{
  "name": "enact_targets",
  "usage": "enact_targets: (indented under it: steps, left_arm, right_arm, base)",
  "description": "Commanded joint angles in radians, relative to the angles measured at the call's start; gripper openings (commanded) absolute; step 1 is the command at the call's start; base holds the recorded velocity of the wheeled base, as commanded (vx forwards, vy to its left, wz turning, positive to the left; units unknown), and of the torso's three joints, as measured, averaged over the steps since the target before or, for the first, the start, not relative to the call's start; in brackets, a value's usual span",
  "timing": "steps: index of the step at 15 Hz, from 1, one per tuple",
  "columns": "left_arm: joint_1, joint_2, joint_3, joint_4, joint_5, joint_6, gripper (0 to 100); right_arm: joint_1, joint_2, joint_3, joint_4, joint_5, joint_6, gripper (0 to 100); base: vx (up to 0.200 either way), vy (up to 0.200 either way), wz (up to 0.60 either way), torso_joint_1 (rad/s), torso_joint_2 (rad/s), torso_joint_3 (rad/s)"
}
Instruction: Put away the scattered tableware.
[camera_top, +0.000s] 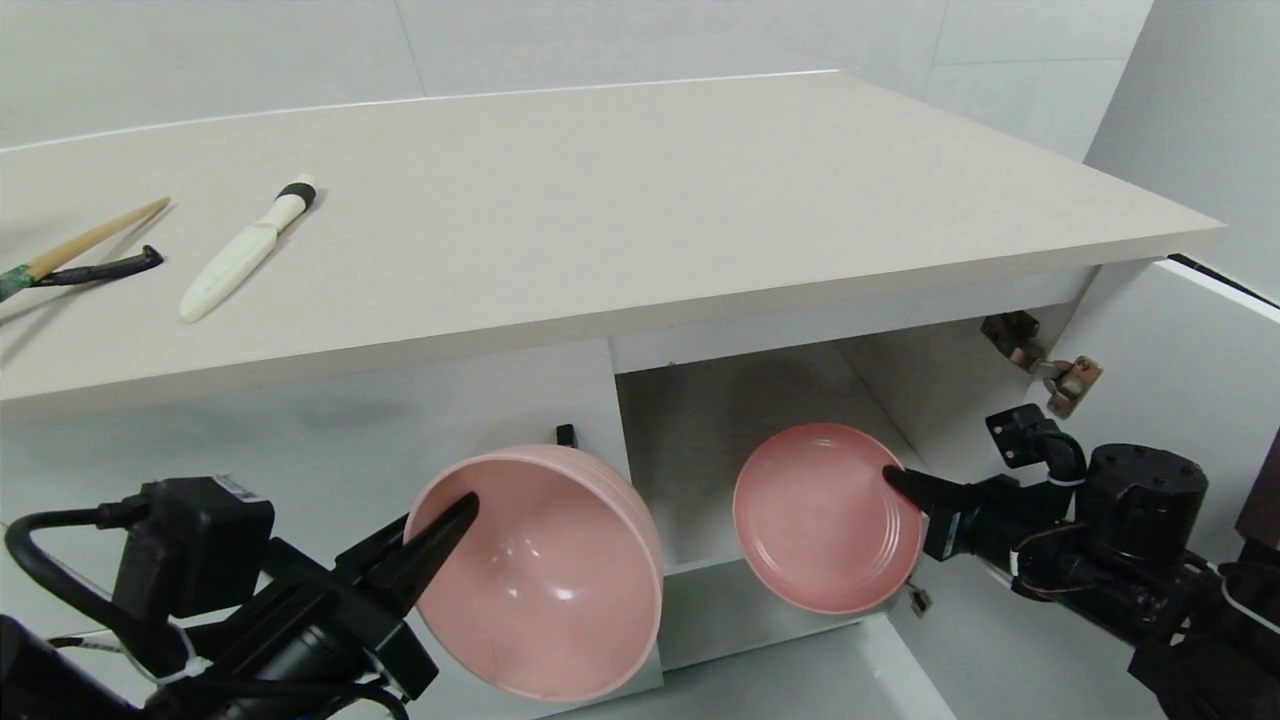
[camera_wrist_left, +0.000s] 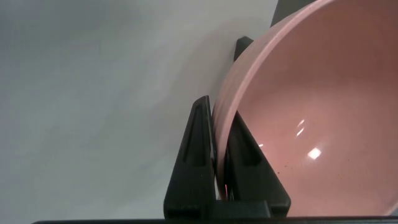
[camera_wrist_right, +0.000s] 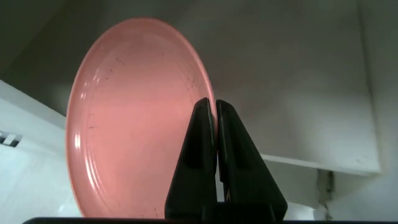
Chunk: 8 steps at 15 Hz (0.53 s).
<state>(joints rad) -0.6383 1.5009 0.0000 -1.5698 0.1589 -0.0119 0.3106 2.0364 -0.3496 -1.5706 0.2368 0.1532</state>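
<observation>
Pink bowl (camera_top: 560, 590) first: your left gripper (camera_top: 462, 505) has it by the rim, one finger inside the hollow and one outside. The left wrist view shows the two fingers (camera_wrist_left: 200, 143) clamped tight on the rim. The bowl is tipped on its side with its opening facing the head camera. It hangs in front of the white cabinet front (camera_top: 300, 430), just left of the open compartment (camera_top: 720, 440).

Your right gripper (camera_top: 893, 477) grips a pink plate (camera_top: 815, 520) by its right edge. In the right wrist view its fingers (camera_wrist_right: 200, 143) are pressed together on the thin rim of the plate (camera_wrist_right: 130, 112). The plate stands nearly upright, ridged face toward the head camera, in front of the open compartment and above its floor. Bowl and plate are near each other but apart.

The cabinet door (camera_top: 1190, 350) stands swung open on the right, with a metal hinge (camera_top: 1045, 365) just above your right arm.

On the beige counter (camera_top: 650, 200) above, a white knife (camera_top: 245, 255) with a black band lies at the left. Further left, a wooden stick (camera_top: 95, 238) and a slim black utensil (camera_top: 100, 268) lie close together at the edge of view.
</observation>
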Motion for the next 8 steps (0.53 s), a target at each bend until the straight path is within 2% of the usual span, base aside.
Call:
enact_targets:
  steps: [1,8]
  left_arm:
    - [0.000,-0.004,0.000,-0.001,0.001,0.000,0]
    - [0.000,-0.013,0.000,0.028,0.007,0.000,0]
  right_arm:
    - [0.028,0.054,-0.040,0.000,-0.011,0.000,0]
    - [0.041,0.163,-0.134,0.000,-0.034,0.008,0]
  base:
    - [0.000,0.000,0.00,0.000,0.00,0.000]
    - [0.000,0.000,0.00,0.000,0.00,0.000]
